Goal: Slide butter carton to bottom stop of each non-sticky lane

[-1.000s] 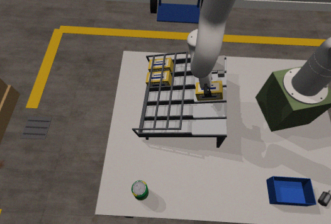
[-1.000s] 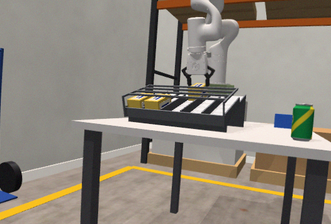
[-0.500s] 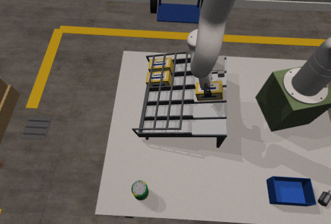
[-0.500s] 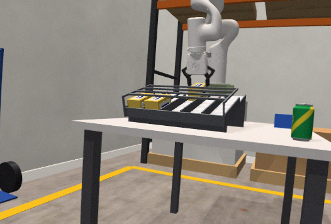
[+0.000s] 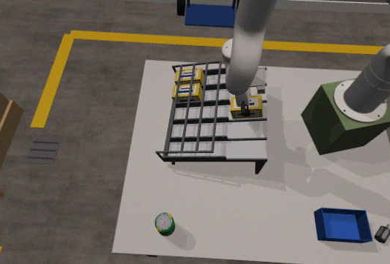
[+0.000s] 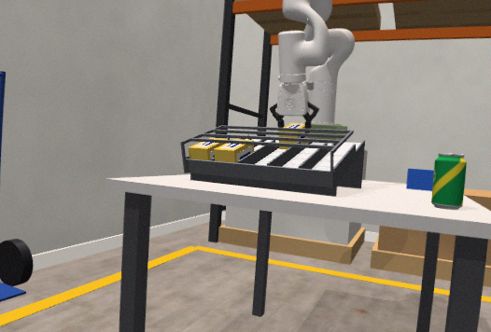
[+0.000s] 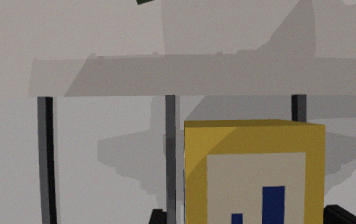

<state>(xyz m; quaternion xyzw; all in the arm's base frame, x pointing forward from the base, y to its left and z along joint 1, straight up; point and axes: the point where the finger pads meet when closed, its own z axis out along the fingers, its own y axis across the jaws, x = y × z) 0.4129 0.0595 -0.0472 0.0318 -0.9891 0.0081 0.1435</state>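
Farthest from you, the two butter cartons (image 5: 200,76) (image 6: 201,151) and (image 5: 196,92) (image 6: 228,151) sat low in neighbouring outer lanes, apparently at the bottom stop (image 6: 260,174) — though the guard bars made actual contact hard to confirm. Farther up the shelf (image 5: 196,159) (image 6: 349,172) (image 7: 170,150), the third carton (image 5: 236,112) (image 6: 286,135) (image 7: 255,137) stood at the high end of the middle lane, and you had the gripper (image 5: 245,108) (image 6: 294,124) (image 7: 249,216) spread wide around it, holding nothing. That lane looked like a sticky one, with the carton resting high on the slope and nothing clamping it. Your danger was the next grip: one fingertip hung over a lane divider, so lowering or closing off-centre could have caught the divider or twisted the carton. A weak pinch on a stuck base could have slipped — and a late release could have tipped it.
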